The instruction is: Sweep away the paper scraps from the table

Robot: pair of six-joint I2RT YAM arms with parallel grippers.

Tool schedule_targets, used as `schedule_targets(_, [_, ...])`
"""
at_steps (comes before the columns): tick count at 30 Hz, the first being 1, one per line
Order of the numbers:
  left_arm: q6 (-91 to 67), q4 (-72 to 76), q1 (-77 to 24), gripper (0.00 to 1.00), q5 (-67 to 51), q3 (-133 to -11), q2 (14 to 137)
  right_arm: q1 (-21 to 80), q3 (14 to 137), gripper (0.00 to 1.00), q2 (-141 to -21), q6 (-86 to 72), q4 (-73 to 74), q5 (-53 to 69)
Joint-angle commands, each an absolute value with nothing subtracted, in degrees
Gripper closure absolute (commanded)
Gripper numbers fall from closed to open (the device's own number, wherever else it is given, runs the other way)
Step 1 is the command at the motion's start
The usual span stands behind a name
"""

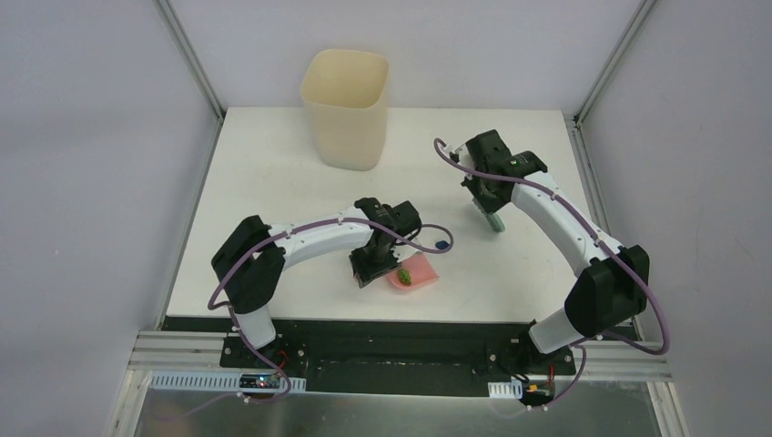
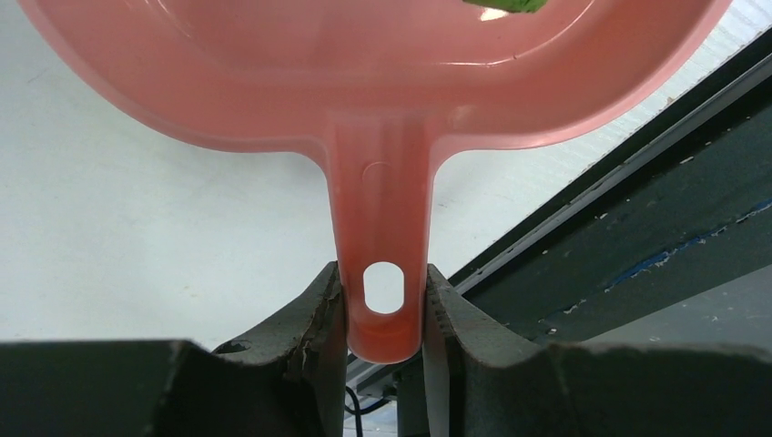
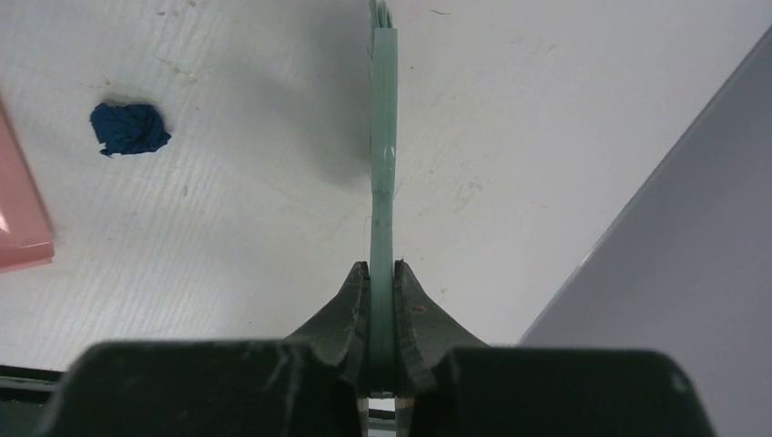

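Note:
My left gripper [image 2: 383, 296] is shut on the handle of the pink dustpan [image 2: 364, 82], which rests near the table's [image 1: 273, 164] front edge [image 1: 411, 273]. A green paper scrap [image 1: 403, 272] lies in the pan; its edge shows at the top of the left wrist view [image 2: 505, 5]. A navy scrap [image 1: 441, 244] lies on the table just right of the pan, also seen in the right wrist view [image 3: 129, 127]. My right gripper [image 3: 382, 273] is shut on the teal hand brush [image 3: 383, 137], held edge-on over the table's right part [image 1: 492, 220].
A tall cream bin [image 1: 346, 107] stands at the back centre of the table. Grey walls and metal rails frame the tabletop. The dark base plate [image 1: 401, 332] runs along the near edge.

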State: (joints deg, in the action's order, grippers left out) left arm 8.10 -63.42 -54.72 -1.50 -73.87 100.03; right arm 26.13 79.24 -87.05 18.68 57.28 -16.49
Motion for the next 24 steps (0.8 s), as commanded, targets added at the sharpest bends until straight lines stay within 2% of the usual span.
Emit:
schedule_targets(1, [7.8, -62.0, -55.5, 1.0, -1.7, -74.2, 102.4, 26.7, 78.1, 1.0, -85.6, 16.2, 56.4, -9.3])
schedule_targets(18, [9.1, -59.4, -55.6, 1.0, -2.6, -75.8, 108.1, 24.0, 79.9, 1.0, -88.2, 6.2, 60.1, 30.7])
schedule_targets(24, [9.6, -58.3, -55.6, 1.0, -2.5, -75.1, 107.5, 19.0, 82.2, 1.0, -86.5, 5.3, 60.9, 34.0])
